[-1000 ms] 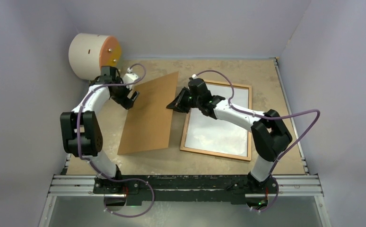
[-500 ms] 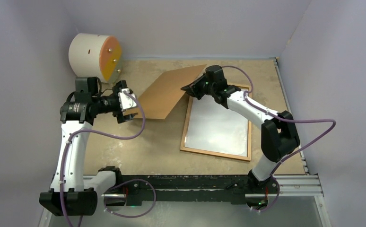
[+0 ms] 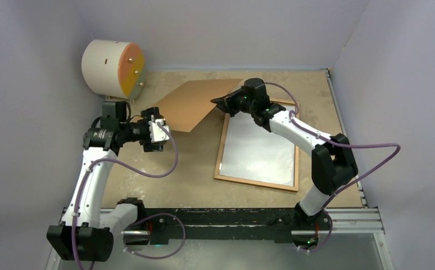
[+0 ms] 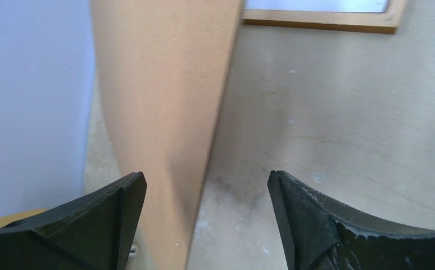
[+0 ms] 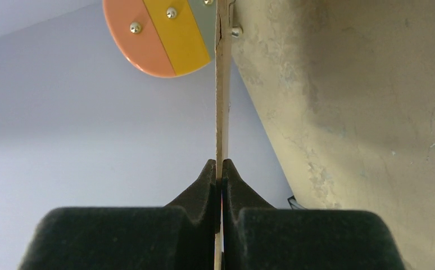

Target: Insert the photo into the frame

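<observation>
Backing board [image 3: 195, 104] of plain brown hung tilted above the far part of the table [image 3: 193, 169], lifted by its right edge. The right gripper [image 3: 222, 104] was clamped on the middle of that edge, its two dark pads pressed against either face of the thin sheet, as the right wrist view showed edge-on. The hold looked meant to hold the board clear of the frame [image 3: 254, 184], which lay flat on the table at the right, just beside the lifted board, its thin orange-brown rim around a pale glossy face. Whether that pale face was bare glass or the photo lying inside could not be told; no view showed the photo as anything recognisable. The left gripper [image 3: 158, 132] hovered just beside the board's low left edge with its fingers spread wide and holding nothing, seemingly placed to steady or take the sheet. A cream cylinder [image 3: 111, 66] with an orange and yellow end sat at the far left corner, apart from the work.
</observation>
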Robot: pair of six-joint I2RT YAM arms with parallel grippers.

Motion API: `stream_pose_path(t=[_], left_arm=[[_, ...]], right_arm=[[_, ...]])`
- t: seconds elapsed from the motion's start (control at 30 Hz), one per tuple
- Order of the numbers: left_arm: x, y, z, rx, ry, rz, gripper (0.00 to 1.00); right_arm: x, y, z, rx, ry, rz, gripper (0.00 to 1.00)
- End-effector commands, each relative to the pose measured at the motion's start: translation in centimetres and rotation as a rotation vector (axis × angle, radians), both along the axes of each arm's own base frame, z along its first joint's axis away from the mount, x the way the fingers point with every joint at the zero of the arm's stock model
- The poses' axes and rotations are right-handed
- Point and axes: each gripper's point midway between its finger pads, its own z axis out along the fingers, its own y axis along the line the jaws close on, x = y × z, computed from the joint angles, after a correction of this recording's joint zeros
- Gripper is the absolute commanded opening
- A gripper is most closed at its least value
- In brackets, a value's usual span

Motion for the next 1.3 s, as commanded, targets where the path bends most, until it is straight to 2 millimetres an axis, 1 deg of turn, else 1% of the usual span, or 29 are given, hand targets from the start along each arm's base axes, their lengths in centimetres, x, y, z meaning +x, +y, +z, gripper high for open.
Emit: stream_pose_path(t=[0.0, 0.07, 0.13, 0.2, 0.23, 0.3, 0.33, 0.37, 0.43, 0.47, 0.5, 0.53, 0.57, 0.63, 0.67, 0.7, 0.77, 0.83, 0.93, 1.0, 1.07, 1.13, 1.2, 1.27], left_arm=[[3.3, 0.0, 2.7, -0.026, -0.176, 0.055, 0.83], [3.9, 0.2, 3.3, -0.027, -0.244, 0.071, 0.77], [4.2, 0.3, 3.8, -0.021, -0.311, 0.075, 0.69], [4.2, 0.2, 4.0, -0.002, -0.353, 0.057, 0.55], [4.2, 0.2, 4.0, 0.005, -0.363, 0.051, 0.46], [4.4, 0.2, 4.1, 0.021, -0.379, 0.039, 0.23], [4.7, 0.3, 4.3, 0.025, -0.392, 0.040, 0.13], [4.9, 0.3, 4.8, 0.022, -0.408, 0.048, 0.08], [5.4, 0.5, 5.7, 0.012, -0.446, 0.068, 0.01], [5.6, 0.5, 6.4, 0.008, -0.477, 0.074, 0.01], [5.8, 0.6, 7.0, 0.008, -0.500, 0.079, 0.01], [5.8, 0.6, 7.5, 0.010, -0.522, 0.080, 0.00], [5.9, 0.7, 8.0, 0.018, -0.542, 0.079, 0.00], [6.0, 0.8, 8.8, 0.041, -0.563, 0.068, 0.00], [6.0, 0.8, 9.0, 0.055, -0.562, 0.056, 0.00], [6.1, 0.7, 9.1, 0.074, -0.552, 0.038, 0.00], [5.7, 0.5, 8.9, 0.108, -0.505, -0.014, 0.00], [5.4, 0.2, 8.9, 0.120, -0.459, -0.055, 0.00], [4.8, -0.2, 9.0, 0.123, -0.424, -0.101, 0.00], [4.5, -0.5, 9.2, 0.121, -0.415, -0.126, 0.00], [4.5, -0.6, 9.4, 0.118, -0.404, -0.134, 0.00], [4.4, -0.7, 9.8, 0.114, -0.396, -0.143, 0.00], [4.2, -0.8, 9.9, 0.116, -0.379, -0.151, 0.00], [3.9, -0.8, 9.7, 0.124, -0.372, -0.169, 0.00]], right_arm=[[-0.8, 1.3, 7.0, 0.161, -0.131, 0.025, 0.00], [-1.1, 1.8, 7.1, 0.153, -0.137, 0.045, 0.00], [-1.4, 2.1, 6.9, 0.134, -0.135, 0.058, 0.00], [-1.8, 2.3, 6.7, 0.129, -0.132, 0.068, 0.00], [-1.9, 2.4, 6.6, 0.131, -0.130, 0.072, 0.00], [-2.2, 2.7, 6.5, 0.131, -0.129, 0.087, 0.01], [-2.4, 2.9, 6.8, 0.133, -0.136, 0.104, 0.06], [-2.6, 3.2, 6.9, 0.130, -0.143, 0.125, 0.10], [-3.0, 3.5, 6.9, 0.114, -0.148, 0.165, 0.20], [-3.3, 3.5, 7.1, 0.112, -0.168, 0.185, 0.29], [-4.1, 3.7, 7.2, 0.119, -0.168, 0.225, 0.38], [-4.9, 3.7, 6.9, 0.104, -0.167, 0.271, 0.45], [-5.3, 3.3, 6.9, 0.090, -0.189, 0.303, 0.52], [-5.8, 1.8, 6.5, 0.033, -0.251, 0.365, 0.63], [-5.8, 0.5, 6.4, 0.001, -0.283, 0.385, 0.67], [-6.0, -0.4, 6.4, -0.032, -0.345, 0.419, 0.72], [-7.0, -1.7, 7.1, -0.095, -0.501, 0.512, 0.81], [-7.7, -2.7, 7.5, -0.251, -0.729, 0.622, 0.88], [-8.2, -4.1, 7.2, -0.501, -0.960, 0.697, 0.97], [-9.1, -3.8, 6.7, -0.627, -1.109, 0.752, 0.99], [-9.6, -3.6, 6.2, -0.704, -1.241, 0.826, 0.99], [-9.7, -3.7, 5.8, -0.767, -1.372, 0.873, 0.99], [-9.5, -4.0, 5.8, -0.838, -1.472, 0.884, 0.99], [-9.3, -3.9, 6.1, -0.874, -1.557, 0.890, 0.99]])
